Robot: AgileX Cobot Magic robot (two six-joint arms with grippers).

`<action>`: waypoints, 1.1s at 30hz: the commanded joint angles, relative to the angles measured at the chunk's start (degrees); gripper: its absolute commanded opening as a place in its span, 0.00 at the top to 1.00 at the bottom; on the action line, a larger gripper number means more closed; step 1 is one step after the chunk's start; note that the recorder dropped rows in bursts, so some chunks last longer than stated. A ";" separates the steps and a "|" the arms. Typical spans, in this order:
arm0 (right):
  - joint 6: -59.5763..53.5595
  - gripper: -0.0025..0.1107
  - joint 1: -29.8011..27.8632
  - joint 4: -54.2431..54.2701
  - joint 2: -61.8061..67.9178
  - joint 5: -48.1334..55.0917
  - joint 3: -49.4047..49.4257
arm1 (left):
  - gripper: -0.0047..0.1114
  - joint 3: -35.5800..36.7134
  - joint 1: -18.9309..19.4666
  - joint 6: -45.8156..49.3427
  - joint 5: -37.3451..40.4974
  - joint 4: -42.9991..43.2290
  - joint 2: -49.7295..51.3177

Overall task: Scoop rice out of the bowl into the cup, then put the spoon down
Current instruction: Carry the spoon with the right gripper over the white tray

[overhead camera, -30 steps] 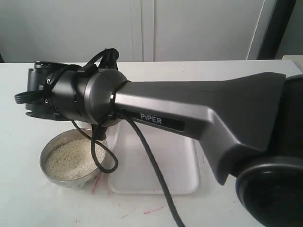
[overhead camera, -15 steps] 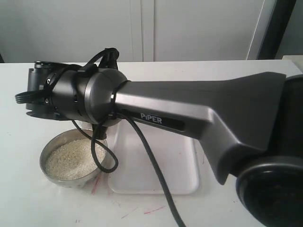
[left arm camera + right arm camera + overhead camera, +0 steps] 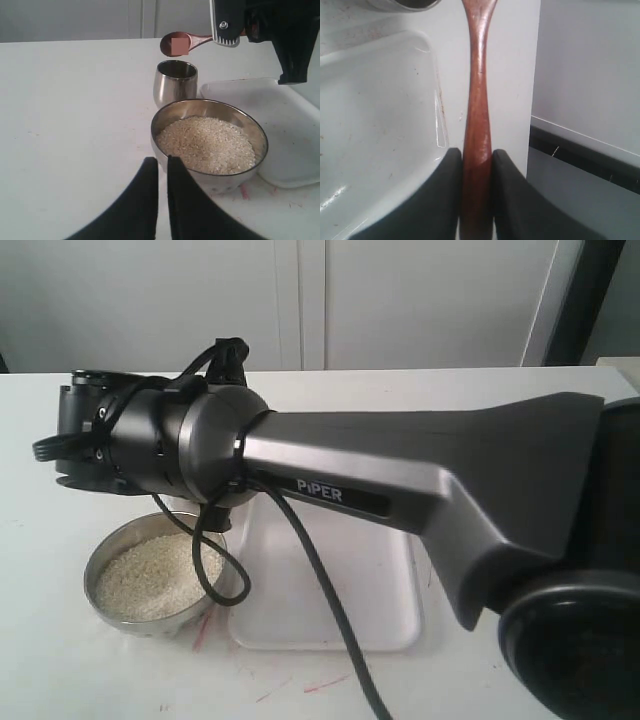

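Note:
The steel bowl [image 3: 156, 150] holds a heap of off-white rice [image 3: 207, 142] and stands on the white table; the exterior view shows the same bowl [image 3: 100, 605] and rice [image 3: 145, 575]. Just beyond it stands the small steel cup [image 3: 172, 90]. The wooden spoon [image 3: 197, 40] hovers level with its head right over the cup's mouth; whether it holds rice I cannot tell. My right gripper [image 3: 476, 155] is shut on the spoon's handle [image 3: 477, 100]. My left gripper [image 3: 162, 162] is slightly open and empty, low beside the bowl's near rim. In the exterior view the right arm hides the cup.
A white plastic tray [image 3: 340, 610] lies right of the bowl and also shows under the right gripper as a white tray [image 3: 380, 115]. The right arm [image 3: 420, 480] stretches across the middle of the table, its black cable [image 3: 215, 570] hanging over the bowl.
The right wrist and its cable have shifted very slightly; bowl, tray and spoon grip are unchanged.

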 commanded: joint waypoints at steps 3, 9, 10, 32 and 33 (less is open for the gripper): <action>0.00 0.98 0.02 0.05 -0.07 0.25 -0.07 | 0.84 -0.36 -0.32 0.01 -0.15 -0.57 0.41; 1.77 0.98 0.02 2.28 -0.27 0.25 -0.07 | 0.84 -0.36 -0.32 0.01 -0.15 -0.57 0.41; 2.25 0.98 0.02 3.02 -0.44 0.25 -0.07 | 0.84 -0.36 -0.32 0.01 -0.15 -0.57 0.41; 7.95 0.98 -16.37 43.04 -22.78 0.25 0.80 | 0.84 -0.36 -0.32 0.01 -0.15 -0.57 0.41; 8.06 0.98 -16.91 42.97 -24.27 0.25 1.62 | 0.84 -0.36 -0.32 0.01 -0.15 -0.57 0.41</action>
